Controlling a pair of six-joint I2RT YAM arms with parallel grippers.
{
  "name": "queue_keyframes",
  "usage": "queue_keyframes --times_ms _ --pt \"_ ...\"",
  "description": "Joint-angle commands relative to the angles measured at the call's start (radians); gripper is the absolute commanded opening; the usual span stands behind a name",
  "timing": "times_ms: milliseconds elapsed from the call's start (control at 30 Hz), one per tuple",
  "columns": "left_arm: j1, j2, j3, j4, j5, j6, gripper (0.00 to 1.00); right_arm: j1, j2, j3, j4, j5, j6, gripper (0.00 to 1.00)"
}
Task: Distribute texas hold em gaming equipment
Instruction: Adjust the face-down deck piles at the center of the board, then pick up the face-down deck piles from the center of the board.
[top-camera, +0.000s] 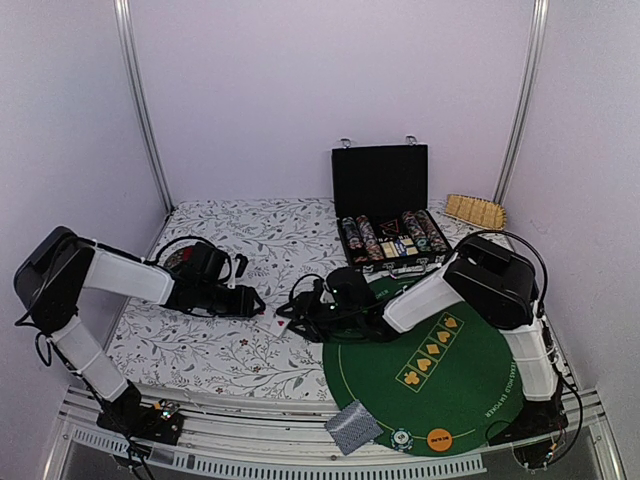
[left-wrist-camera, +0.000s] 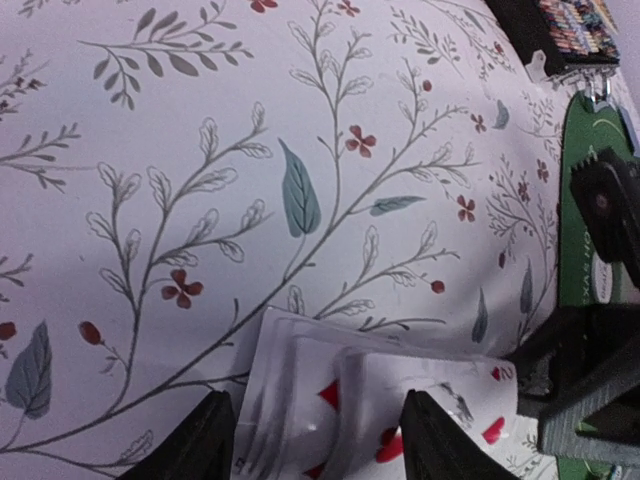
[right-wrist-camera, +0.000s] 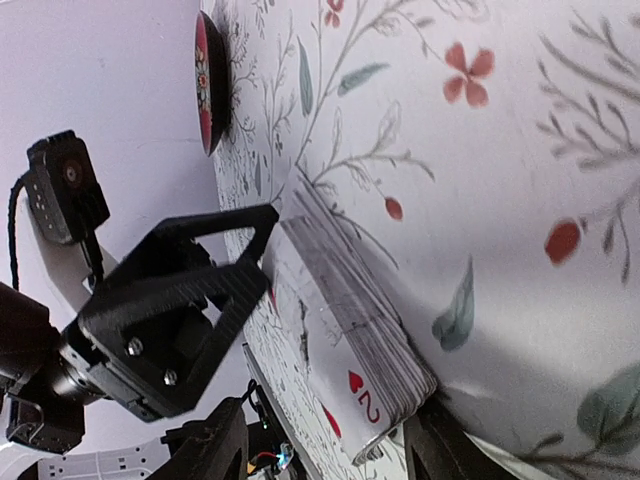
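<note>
The deck (right-wrist-camera: 350, 330) is near the middle of the tabletop (top-camera: 260, 240), just off the left edge of the green mat (top-camera: 470, 390), with a red two showing on its face. The right pincer (right-wrist-camera: 325, 445) has one end between half-spread fingers. The left pincer (left-wrist-camera: 315, 440) straddles the other end, fingers partly apart. Whether it grips, I cannot tell.
</note>
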Motion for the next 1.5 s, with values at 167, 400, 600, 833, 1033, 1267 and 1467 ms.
queue_keyframes --times_ms 167,400,600,833,1033,1267,1467 --pt "-0.051 -0.028 -0.036 -0.031 0.064 -0.026 0.58 -0.041 0.047 0.078 -0.094 -0.033 -0.097 0.55" --pt "-0.049 -0.102 -0.051 -0.083 0.029 -0.026 0.6 -0.042 0.028 0.051 -0.159 -0.117 -0.192 0.55" --pt "-0.038 -0.124 -0.09 -0.022 0.068 -0.037 0.64 -0.043 0.095 0.112 -0.191 -0.213 -0.244 0.55" --pt "-0.014 -0.006 -0.081 0.01 0.023 -0.063 0.6 -0.044 0.17 0.185 -0.19 -0.229 -0.25 0.54" --pt "-0.013 0.017 -0.102 0.111 0.138 -0.099 0.54 -0.044 0.203 0.231 -0.183 -0.251 -0.267 0.53" --pt "-0.009 -0.022 -0.135 0.139 0.142 -0.105 0.4 -0.049 0.21 0.271 -0.158 -0.247 -0.295 0.41" --pt "0.002 -0.05 -0.151 0.14 0.149 -0.095 0.35 -0.071 0.189 0.253 -0.124 -0.259 -0.333 0.04"
